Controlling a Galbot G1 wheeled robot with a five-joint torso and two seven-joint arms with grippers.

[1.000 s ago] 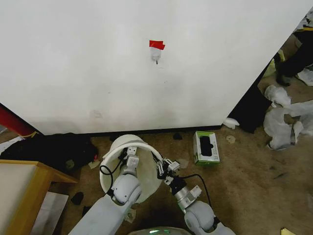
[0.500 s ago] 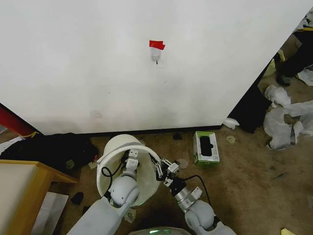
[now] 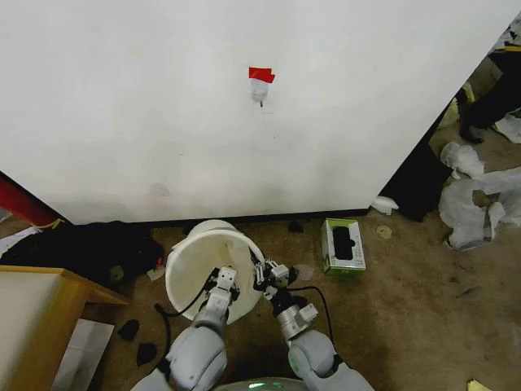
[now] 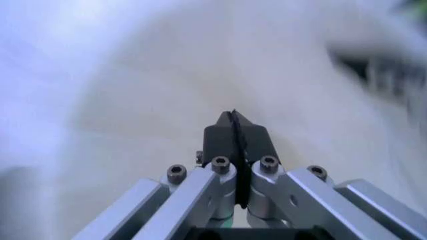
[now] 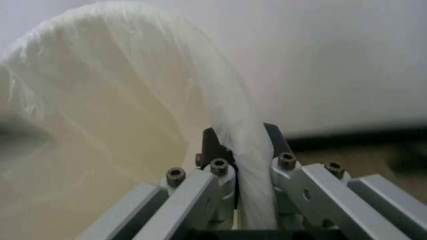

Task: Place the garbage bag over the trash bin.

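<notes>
The trash bin (image 3: pixel 207 265) lies tilted on the brown floor (image 3: pixel 407 285) at the foot of a white wall (image 3: pixel 244 106), its mouth toward the robot. The right gripper (image 5: pixel 238 150) clamps the garbage bag (image 5: pixel 133 110) at the bin's rim. The left gripper (image 4: pixel 234 135), inside the mouth, has its fingers pressed together on nothing visible.

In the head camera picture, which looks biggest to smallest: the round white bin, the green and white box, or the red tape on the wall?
1. trash bin, largest.
2. green and white box.
3. red tape, smallest, though it sits farther off on the wall, so true size is unsure.
</notes>
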